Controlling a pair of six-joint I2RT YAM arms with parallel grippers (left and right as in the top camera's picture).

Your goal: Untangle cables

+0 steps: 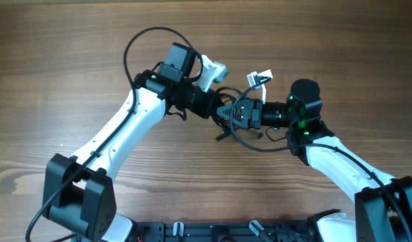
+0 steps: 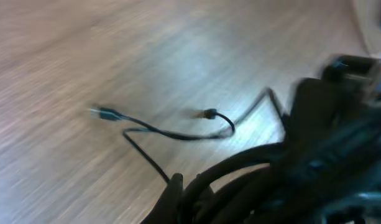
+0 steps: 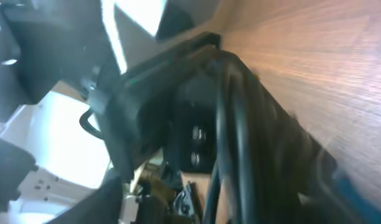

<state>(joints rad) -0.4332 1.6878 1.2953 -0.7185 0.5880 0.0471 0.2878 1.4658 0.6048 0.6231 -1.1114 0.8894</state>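
Black cables run right across my right wrist lens. Overhead, they bunch above the table just below and left of the right tool's white camera mount, where the left tool and right tool meet. I cannot tell how wide either stands.

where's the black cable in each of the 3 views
Overhead: the cable is just right of centre, its loop sagging toward the bottom edge.
Left wrist: it is a thin line curving across the middle of the picture, with a plug at the left end.
Right wrist: it is probably the dark blurred strands running top to bottom through the centre.
Shared landmark: the wood table under it in every view.
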